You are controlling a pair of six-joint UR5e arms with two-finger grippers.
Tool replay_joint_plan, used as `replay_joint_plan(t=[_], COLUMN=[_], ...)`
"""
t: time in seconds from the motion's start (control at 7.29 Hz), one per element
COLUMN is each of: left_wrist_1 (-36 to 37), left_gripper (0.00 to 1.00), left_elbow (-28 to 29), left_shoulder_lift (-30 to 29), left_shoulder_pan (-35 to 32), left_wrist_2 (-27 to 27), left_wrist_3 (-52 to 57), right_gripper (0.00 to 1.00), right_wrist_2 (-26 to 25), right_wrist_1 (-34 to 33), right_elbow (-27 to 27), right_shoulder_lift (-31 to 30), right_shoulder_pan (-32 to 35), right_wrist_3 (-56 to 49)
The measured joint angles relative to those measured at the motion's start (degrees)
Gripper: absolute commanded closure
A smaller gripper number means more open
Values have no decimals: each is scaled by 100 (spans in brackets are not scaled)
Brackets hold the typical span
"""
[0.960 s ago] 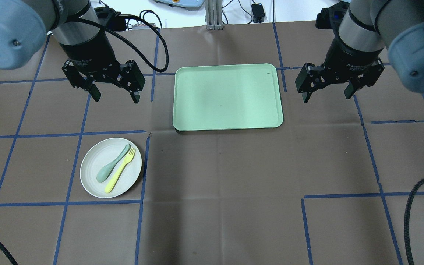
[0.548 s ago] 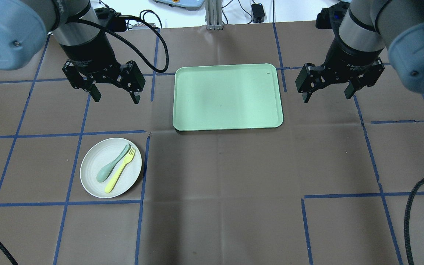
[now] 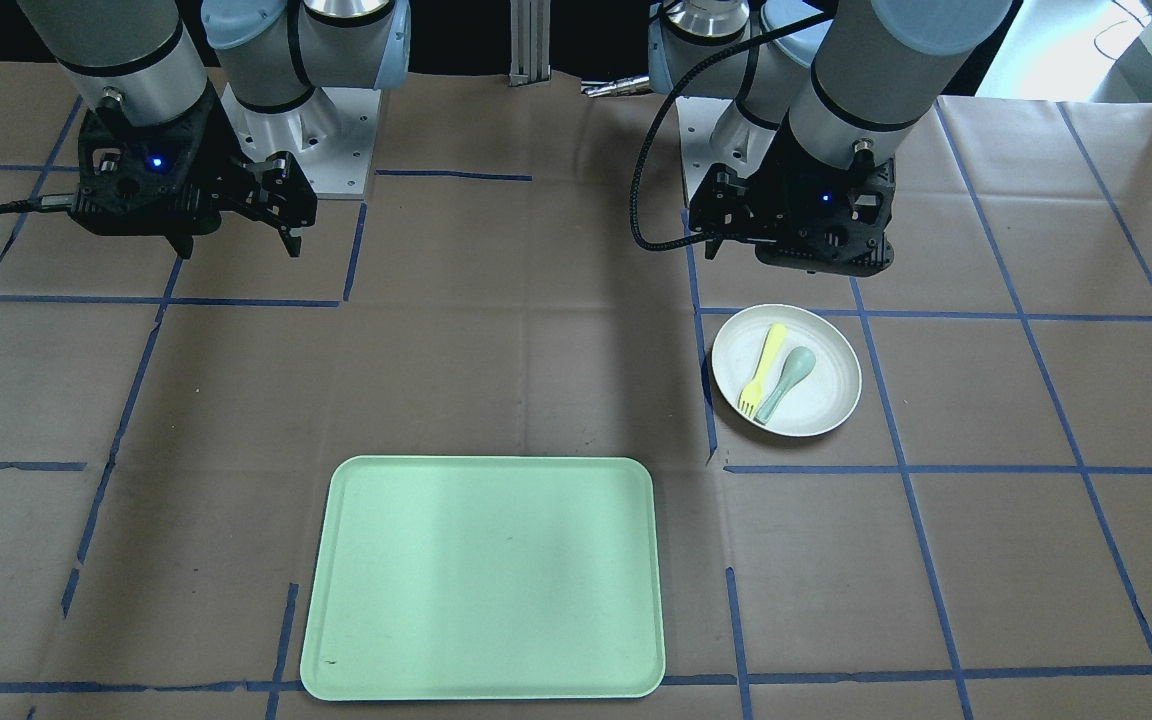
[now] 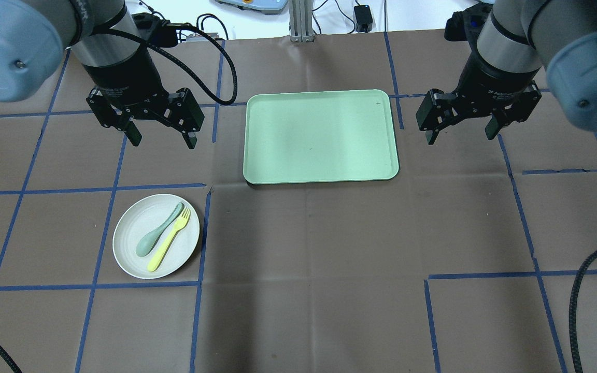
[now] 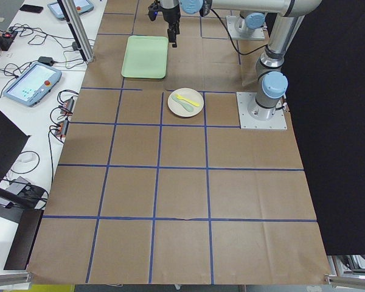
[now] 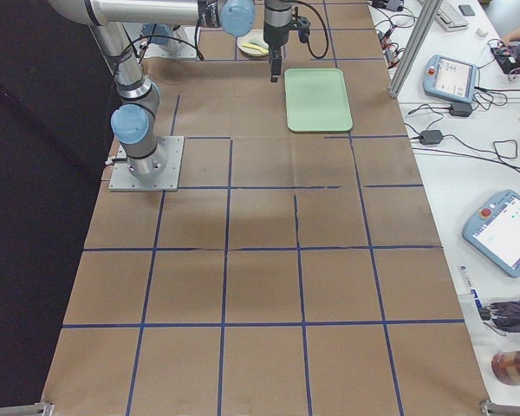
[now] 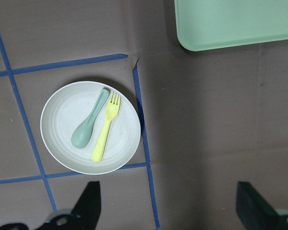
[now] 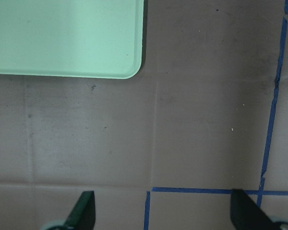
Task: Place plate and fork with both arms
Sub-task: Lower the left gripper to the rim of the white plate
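The off-white plate (image 4: 127,254) lies on the table at the front left, also seen in the front-facing view (image 3: 826,385) and the left wrist view (image 7: 62,120). On it lie the pale-yellow fork (image 4: 169,240) (image 7: 105,128) (image 3: 762,358) and a grey-green spoon (image 4: 156,238) side by side. My left gripper (image 4: 162,135) hangs open and empty above the table, behind the plate. My right gripper (image 4: 463,133) hangs open and empty to the right of the mint-green tray (image 4: 321,136). Both grippers are clear of every object.
The mint-green tray (image 3: 484,577) lies empty at the table's middle back. Blue tape lines cross the brown table cover. Black cables hang at the left arm (image 4: 215,57) and the front right edge (image 4: 581,295). Tablets and cables lie on a side bench (image 5: 30,82).
The left gripper has shifted very slightly toward the front of the table. The right arm, plate, fork and spoon have not moved.
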Motion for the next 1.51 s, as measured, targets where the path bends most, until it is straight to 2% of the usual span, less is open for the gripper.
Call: replay_joint_plan(t=[0.41, 0.69, 0.96, 1.1, 1.51], left_wrist_1=[56, 557, 1519, 1763, 2268], left_gripper=[1, 1, 1, 1, 1], left_elbow=[-268, -823, -1740, -2075, -2464], left_shoulder_lift=[18, -11, -11, -41, -625], left_shoulder_pan=[90, 507, 1172, 1546, 2339], left_wrist_2=[3, -33, -65, -74, -124], left_wrist_3=[150, 1332, 2787, 3426, 4974], right_gripper=[0, 0, 0, 0, 0], right_wrist_2=[-1, 1, 1, 2, 0], right_wrist_1=[0, 2, 3, 4, 5], right_elbow=[0, 0, 0, 0, 0], right_shoulder_lift=[-2, -6, -8, -7, -4], right_shoulder_pan=[0, 3, 6, 6, 7], right_wrist_3=[0, 0, 0, 0, 0])
